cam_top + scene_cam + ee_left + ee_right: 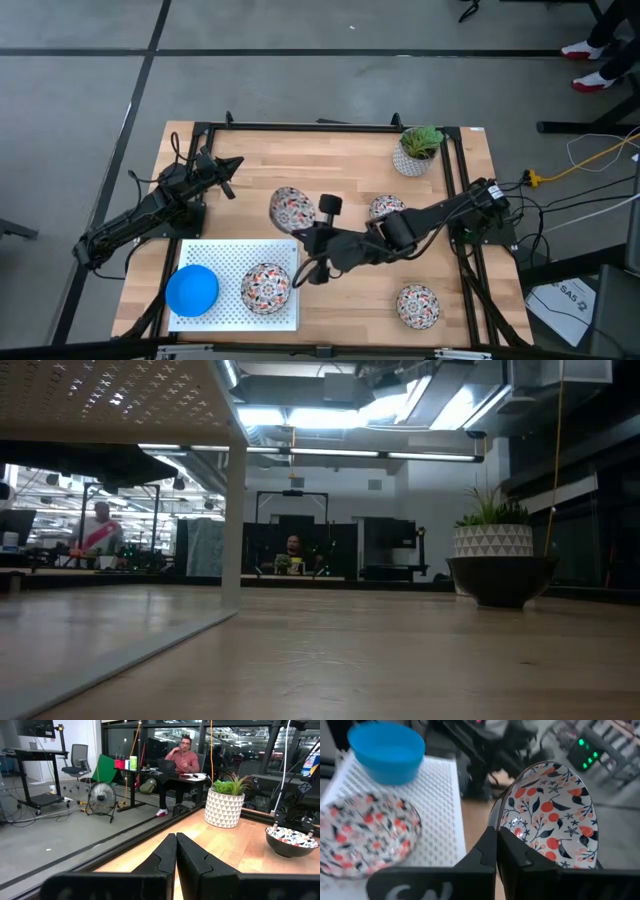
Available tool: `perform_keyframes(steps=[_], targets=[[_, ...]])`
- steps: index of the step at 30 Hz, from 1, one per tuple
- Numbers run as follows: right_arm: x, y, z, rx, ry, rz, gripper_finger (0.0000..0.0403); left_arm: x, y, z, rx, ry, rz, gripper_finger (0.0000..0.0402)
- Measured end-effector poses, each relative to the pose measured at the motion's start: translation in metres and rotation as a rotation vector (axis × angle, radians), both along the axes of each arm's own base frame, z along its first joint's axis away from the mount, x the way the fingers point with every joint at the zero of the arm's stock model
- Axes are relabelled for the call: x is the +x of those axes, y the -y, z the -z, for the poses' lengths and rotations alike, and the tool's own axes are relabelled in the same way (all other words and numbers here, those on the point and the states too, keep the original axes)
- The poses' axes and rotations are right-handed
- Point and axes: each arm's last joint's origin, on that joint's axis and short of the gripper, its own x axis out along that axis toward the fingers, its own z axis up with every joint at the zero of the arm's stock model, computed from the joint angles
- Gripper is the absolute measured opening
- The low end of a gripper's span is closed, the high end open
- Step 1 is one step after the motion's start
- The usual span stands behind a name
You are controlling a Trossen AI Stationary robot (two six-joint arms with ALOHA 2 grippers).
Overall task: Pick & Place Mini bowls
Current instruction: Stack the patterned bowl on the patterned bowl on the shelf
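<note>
My right gripper (pixel 303 233) (pixel 496 851) reaches over the table's middle, shut on a white mini bowl with red-and-blue flowers (pixel 291 207) (pixel 551 815), just beyond the far edge of a white perforated tray (pixel 232 255). On the tray sit a plain blue mini bowl (pixel 192 290) (pixel 386 751) and a floral one (pixel 265 287) (pixel 365 832), both on their bases. Two more floral mini bowls (pixel 388 207) (pixel 417 305) stand on the wood at the right. My left gripper (pixel 230 166) (pixel 176 855) waits shut at the far left, pointing level. My right gripper pinches the floral bowl's rim (pixel 493 818) between its two fingers, one on the patterned inner wall and one on the outside. The bowl is lifted clear of the table and tipped on its side, its patterned inside turned toward the wrist.
A white pot with a green plant (pixel 418 150) (pixel 492 540) (pixel 225 802) stands at the far right corner. A black frame (pixel 330 127) runs along the table's far and right edges. Bare wood lies between the tray and the right-hand bowls.
</note>
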Motion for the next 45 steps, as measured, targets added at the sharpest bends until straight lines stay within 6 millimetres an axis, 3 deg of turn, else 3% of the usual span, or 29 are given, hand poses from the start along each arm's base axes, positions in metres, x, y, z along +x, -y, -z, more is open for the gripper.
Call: perform_keyframes(steps=[19, 32, 45], targets=[[0.007, -0.005, -0.015, 0.01, 0.119, -0.206, 0.0005, 0.0, 0.0, 0.0, 0.0, 0.0, 0.0, 0.0004], [0.008, -0.018, -0.011, 0.055, 0.113, -0.427, 0.0005, 0.0, 0.0, 0.0, 0.0, 0.0, 0.0, 0.0006], [0.0, -0.037, -0.01, 0.083, 0.099, -0.53, 0.0005, 0.0, 0.0, 0.0, 0.0, 0.0, 0.0, 0.0007]])
